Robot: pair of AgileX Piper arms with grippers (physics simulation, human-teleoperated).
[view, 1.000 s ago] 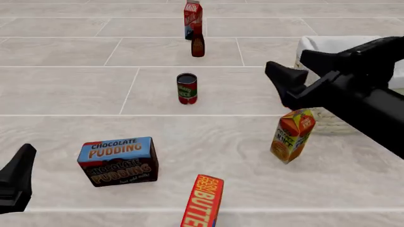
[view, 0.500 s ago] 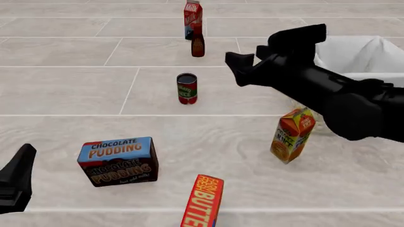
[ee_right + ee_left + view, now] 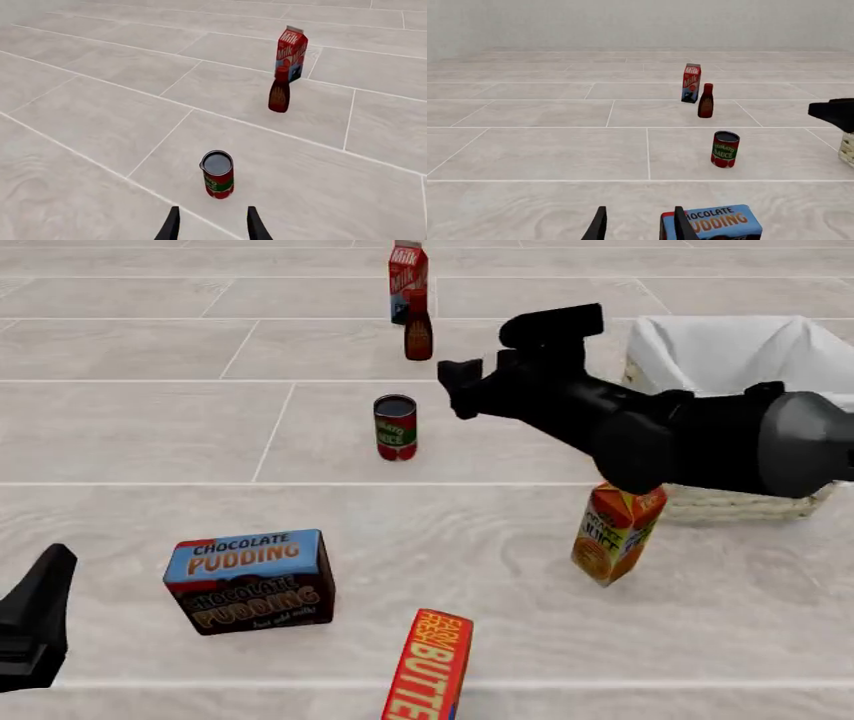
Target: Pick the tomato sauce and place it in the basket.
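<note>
The tomato sauce can (image 3: 395, 427) stands upright on the tiled surface, with a dark top and a red label with a green band. It also shows in the left wrist view (image 3: 724, 149) and the right wrist view (image 3: 217, 175). My right gripper (image 3: 486, 355) is open and empty, hovering just right of and in front of the can, apart from it. Its fingers (image 3: 172, 226) point at the can. The basket (image 3: 747, 502), pale wicker with white lining, stands at the right, partly behind my right arm. My left gripper (image 3: 38, 620) is open (image 3: 639, 227) and empty at the near left.
A chocolate pudding box (image 3: 250, 580) sits near left, a butter box (image 3: 430, 665) at the front edge, and an orange juice carton (image 3: 617, 525) in front of the basket. A milk carton (image 3: 407, 278) and dark bottle (image 3: 418, 335) stand behind the can.
My right arm has swung left and forward from in front of the basket to just beside the can, uncovering the basket. The left arm and the groceries have not moved.
</note>
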